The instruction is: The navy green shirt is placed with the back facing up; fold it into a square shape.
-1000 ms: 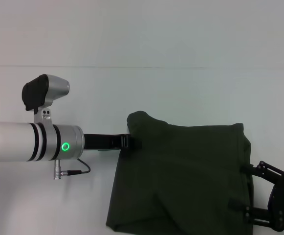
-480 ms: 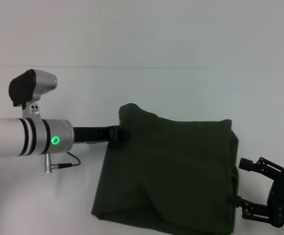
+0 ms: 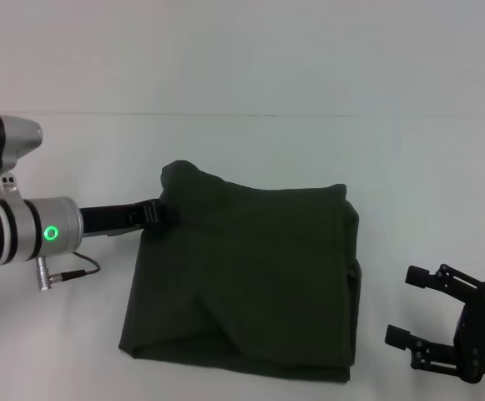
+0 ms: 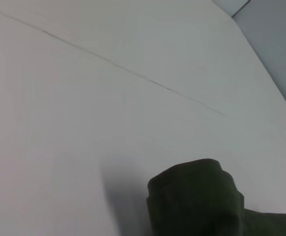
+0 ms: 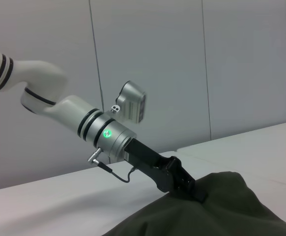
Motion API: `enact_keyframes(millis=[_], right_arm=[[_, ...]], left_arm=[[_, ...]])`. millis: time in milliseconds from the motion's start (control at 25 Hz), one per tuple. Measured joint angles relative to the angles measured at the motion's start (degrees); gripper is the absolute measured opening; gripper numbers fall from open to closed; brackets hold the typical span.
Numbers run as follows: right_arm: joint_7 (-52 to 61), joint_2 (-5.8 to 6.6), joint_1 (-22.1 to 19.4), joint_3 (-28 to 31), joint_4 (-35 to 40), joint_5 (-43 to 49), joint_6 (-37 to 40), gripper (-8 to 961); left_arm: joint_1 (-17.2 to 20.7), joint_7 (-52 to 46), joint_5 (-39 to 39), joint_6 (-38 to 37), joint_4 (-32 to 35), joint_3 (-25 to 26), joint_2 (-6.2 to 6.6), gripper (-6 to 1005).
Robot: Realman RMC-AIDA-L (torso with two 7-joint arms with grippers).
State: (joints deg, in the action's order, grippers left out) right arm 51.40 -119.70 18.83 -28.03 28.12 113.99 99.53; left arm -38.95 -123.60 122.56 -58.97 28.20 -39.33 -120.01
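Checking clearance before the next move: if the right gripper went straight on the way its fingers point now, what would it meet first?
Probably the shirt. The open right gripper points toward its near right edge, with only bare table between them, though its height above the table is unclear.

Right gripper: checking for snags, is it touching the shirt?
No: the right gripper sits open on the table, apart from the navy green shirt.
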Motion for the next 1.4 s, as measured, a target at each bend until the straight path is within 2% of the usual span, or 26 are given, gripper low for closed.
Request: enact_keyframes(millis=[520,880,1200,1320,1400], right_arm=[[0.02,0.00,0.47,0.77,0.00,0.00,-0.63,927],[0.02,0.00,1.25,1.18,0.00,0.01,-0.91,927],[-0.52,-0.33,2.28,2.88,-0.39,-0.11,-0.93,927],[-0.57,-0.31,2.97,2.61,-0.70,-0.14,-0.93,927],[-0.72,-0.30,3.43,2.24,-0.70,-0.07,-0.71,927]], left_arm=[[1.54,0.15,-0.86,-0.75,0.45,4.80,-0.52,52],[2.82,1.79,-1.15,-4.76,2.25,5.61,-0.42,235],[8.10,2.70,-1.27,-11.00,10.95,11.92,1.02,596],[9.10,6.20,-1.27,-19.01,12.11,16.47,2.01,716],[9.27,11.45,-1.27,-28.21,12.44,18.43,2.46,800]])
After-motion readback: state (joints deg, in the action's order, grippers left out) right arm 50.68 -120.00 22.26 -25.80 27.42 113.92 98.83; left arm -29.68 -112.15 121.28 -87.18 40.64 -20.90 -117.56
